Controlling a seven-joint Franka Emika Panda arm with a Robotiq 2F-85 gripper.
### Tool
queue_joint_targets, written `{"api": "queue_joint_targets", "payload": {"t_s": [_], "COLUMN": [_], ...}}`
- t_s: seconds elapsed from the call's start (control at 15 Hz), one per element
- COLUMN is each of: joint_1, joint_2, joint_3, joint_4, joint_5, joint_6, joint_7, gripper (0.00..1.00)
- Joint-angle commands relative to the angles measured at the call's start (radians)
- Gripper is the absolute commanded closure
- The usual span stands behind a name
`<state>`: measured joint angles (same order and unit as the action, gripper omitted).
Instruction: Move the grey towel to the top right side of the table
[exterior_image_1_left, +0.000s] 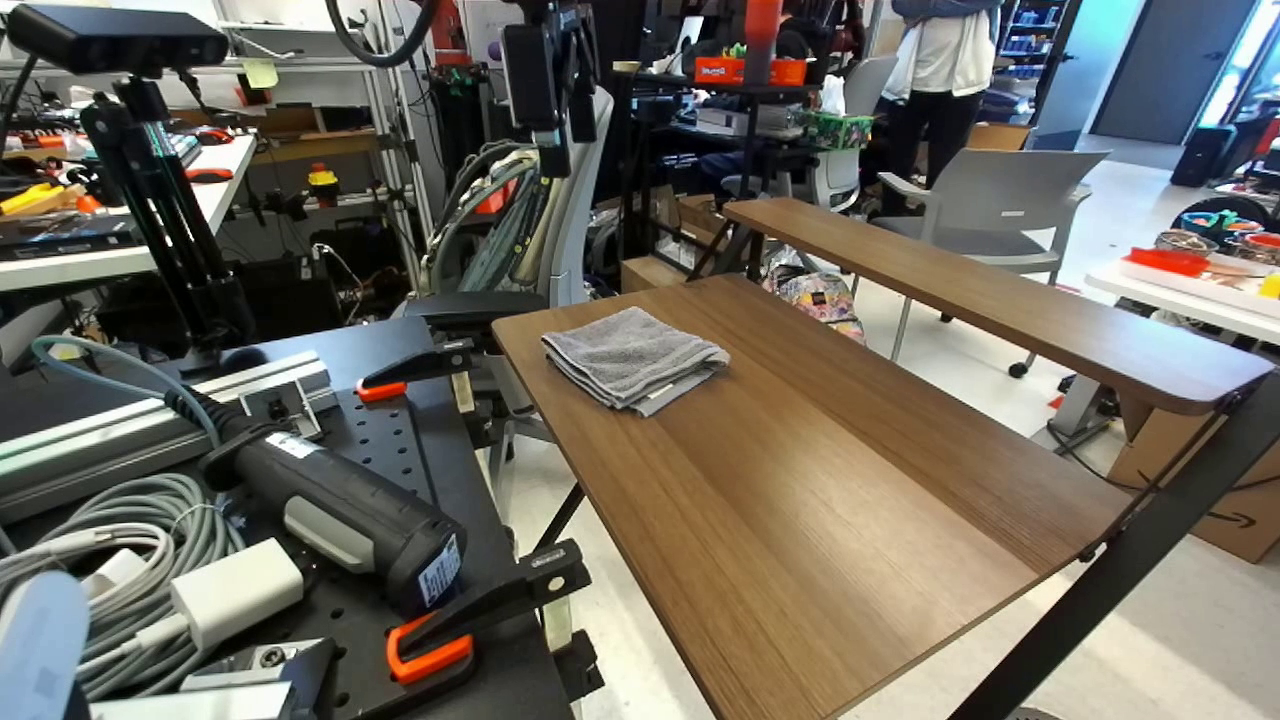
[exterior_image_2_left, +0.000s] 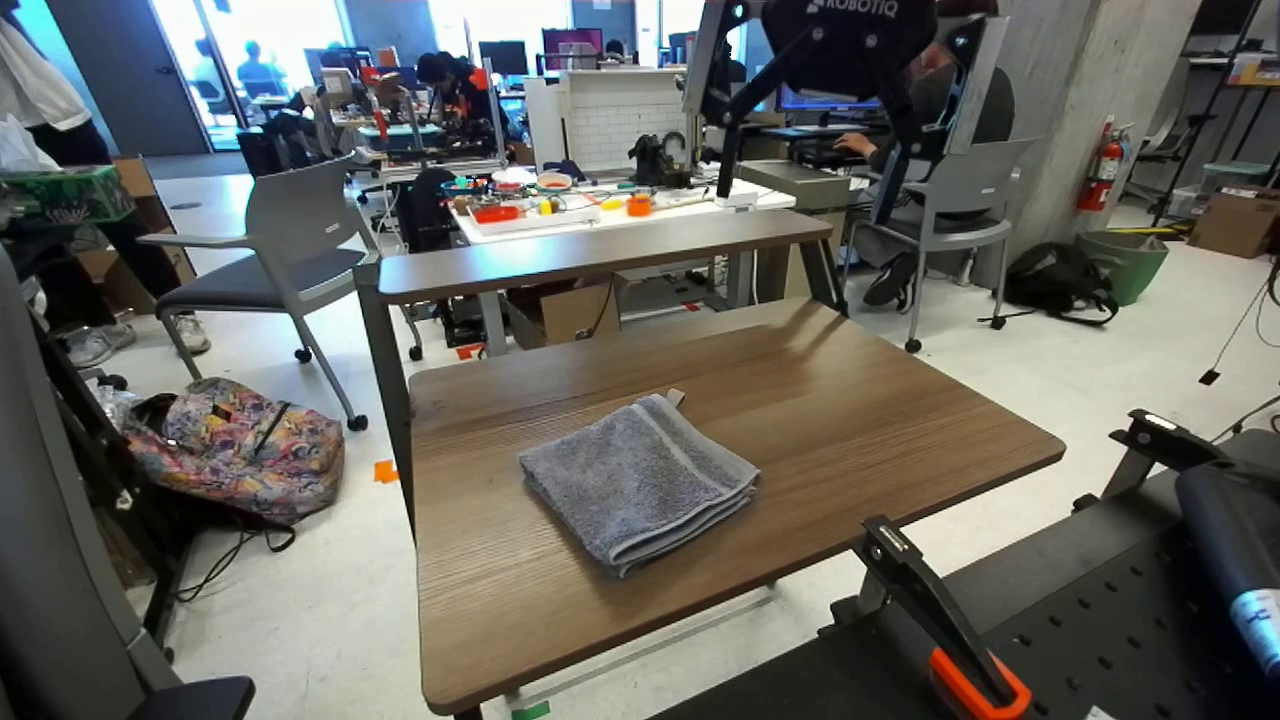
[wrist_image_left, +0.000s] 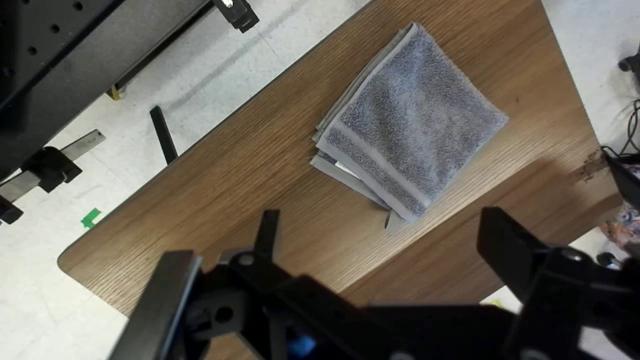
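Note:
The grey towel (exterior_image_1_left: 635, 355) lies folded and slightly rumpled on the brown table (exterior_image_1_left: 850, 500), near one short end. It also lies flat on the tabletop in an exterior view (exterior_image_2_left: 640, 480). In the wrist view the towel (wrist_image_left: 415, 115) is at upper centre, with a small tag at its lower corner. My gripper (exterior_image_2_left: 805, 205) is open and empty, high above the table and apart from the towel. It also shows at the top of an exterior view (exterior_image_1_left: 567, 150). In the wrist view the fingers of the gripper (wrist_image_left: 381, 215) are wide apart, below the towel in the picture.
A raised wooden shelf (exterior_image_1_left: 1000, 300) runs along one long side of the table on black legs. A black bench (exterior_image_1_left: 390, 440) with clamps (exterior_image_1_left: 430, 650), cables (exterior_image_1_left: 150, 540) and a black handheld tool (exterior_image_1_left: 340, 510) stands along the opposite side. A grey chair (exterior_image_1_left: 575, 220) stands beyond the towel's end.

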<state>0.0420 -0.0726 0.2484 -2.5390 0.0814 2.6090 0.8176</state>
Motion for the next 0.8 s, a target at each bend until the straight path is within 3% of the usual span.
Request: {"api": "queue_joint_targets", "payload": {"t_s": [0.0,0.27,0.73], "joint_1": [0.03,0.036,0.107], "joint_2": [-0.004,0.024,0.298], "joint_3": [-0.03,-0.027,-0.056], "joint_4": [-0.001,-0.003,0.124], "joint_5": [-0.003,-0.015,-0.132], "joint_6": [-0.002,0.04,0.203], "joint_7": [0.001,0.011,0.136], "gripper": [0.0,0.0,0.0]}}
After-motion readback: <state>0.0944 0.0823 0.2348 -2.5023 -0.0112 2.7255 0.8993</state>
